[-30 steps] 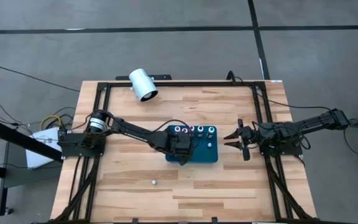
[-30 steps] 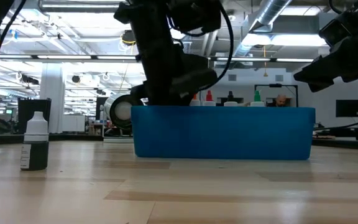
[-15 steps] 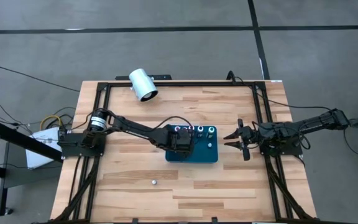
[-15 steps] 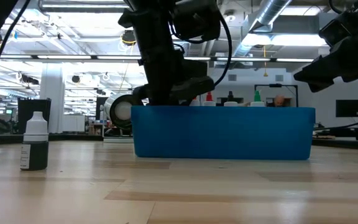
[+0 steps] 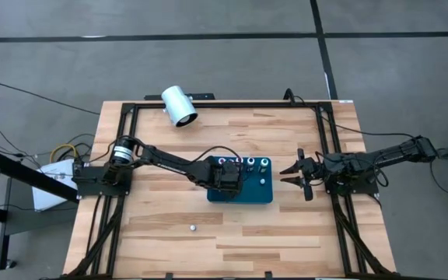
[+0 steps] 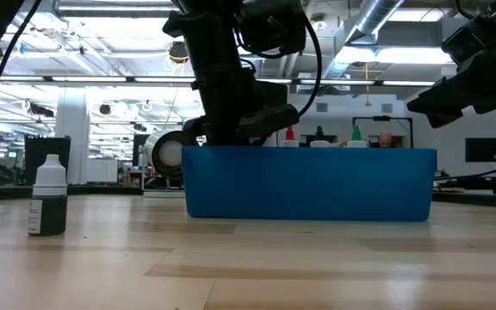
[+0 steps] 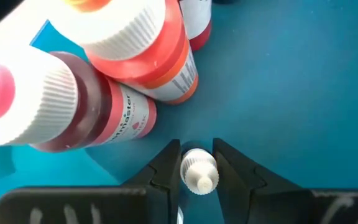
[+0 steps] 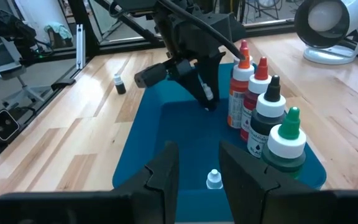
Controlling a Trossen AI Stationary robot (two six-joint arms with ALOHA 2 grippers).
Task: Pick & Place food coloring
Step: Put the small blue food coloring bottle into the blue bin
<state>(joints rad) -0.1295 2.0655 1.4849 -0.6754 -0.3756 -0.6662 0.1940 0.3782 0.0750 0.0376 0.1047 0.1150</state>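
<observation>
Now, from the left edge inward: a lone dark bottle [image 6: 48, 196] stands on the bare surface [image 5: 286, 233], untouched. Since a second ago the left gripper [image 7: 197, 163] has barely moved in the blue tray beside the row of food coloring [image 5: 243, 163], its fingers still around a small white-capped bottle [image 7: 199, 171] standing in the tray. Likely a placement ending. By the right edge, the right gripper [image 5: 294, 173] waits, partly open.
</observation>
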